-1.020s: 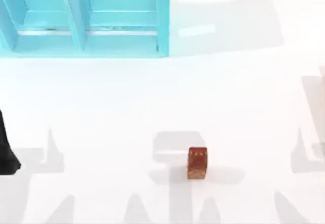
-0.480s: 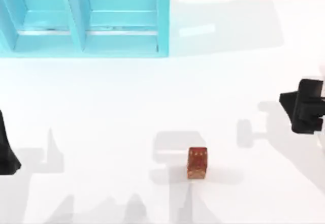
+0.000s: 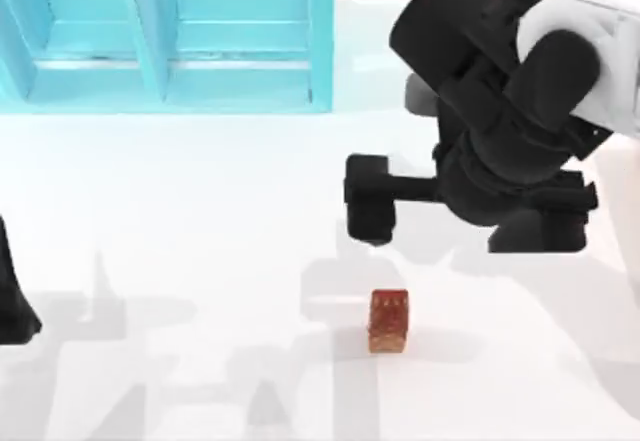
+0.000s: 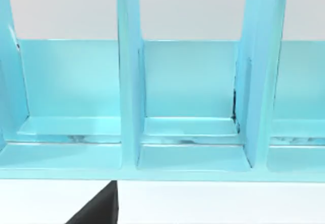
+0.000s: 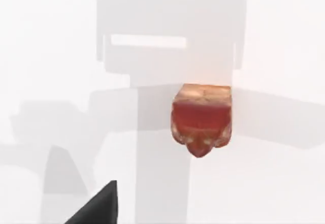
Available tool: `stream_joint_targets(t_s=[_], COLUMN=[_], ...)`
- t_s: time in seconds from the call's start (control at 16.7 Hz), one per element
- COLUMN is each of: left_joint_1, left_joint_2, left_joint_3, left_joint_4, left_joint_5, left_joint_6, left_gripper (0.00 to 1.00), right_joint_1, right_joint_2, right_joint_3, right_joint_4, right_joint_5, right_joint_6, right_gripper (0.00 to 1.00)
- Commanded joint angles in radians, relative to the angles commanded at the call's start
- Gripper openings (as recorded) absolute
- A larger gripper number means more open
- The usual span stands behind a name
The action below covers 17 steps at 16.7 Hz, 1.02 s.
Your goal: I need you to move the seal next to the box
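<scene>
The seal (image 3: 388, 321) is a small glossy reddish-brown lump with orange mottling, standing on the white table in front of centre. It also appears in the right wrist view as the seal (image 5: 201, 120), resting alone on the table. My right gripper (image 3: 370, 199) hovers above the table just behind the seal, not touching it. The box (image 3: 170, 36) is a light blue open case with upright dividers at the back left, and the left wrist view faces the box (image 4: 193, 148). My left arm (image 3: 12, 296) is parked at the left edge.
The white tabletop (image 3: 200, 211) stretches open between the seal and the box. The bulky right arm (image 3: 510, 111) hangs over the back right of the table. Arm shadows fall across the front of the table.
The right arm has swung in from the right edge toward the centre and now hangs just behind the seal. The seal and the left arm have not moved.
</scene>
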Motion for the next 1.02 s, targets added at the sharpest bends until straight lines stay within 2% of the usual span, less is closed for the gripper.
stream_joint_targets(t_s=[0.18, 0.36, 0.78, 1.02], left_joint_1=[0.0, 0.0, 0.0, 0.0], left_joint_2=[0.0, 0.0, 0.0, 0.0], left_joint_3=[0.0, 0.0, 0.0, 0.0], left_joint_4=[0.0, 0.0, 0.0, 0.0], left_joint_5=[0.0, 0.0, 0.0, 0.0], left_joint_6=[0.0, 0.0, 0.0, 0.0], left_gripper=[1.0, 1.0, 1.0, 1.0], right_joint_1=[0.038, 0.051, 0.048, 0.051], right_joint_2=[0.192, 0.292, 0.304, 0.336], right_joint_3=[0.164, 0.242, 0.245, 0.163], right_joint_4=[-0.12, -0.189, -0.194, -0.082], right_joint_5=[-0.004, -0.005, -0.006, -0.005], right_joint_6=[0.053, 0.079, 0.081, 0.08], right_gripper=[1.0, 1.0, 1.0, 1.0])
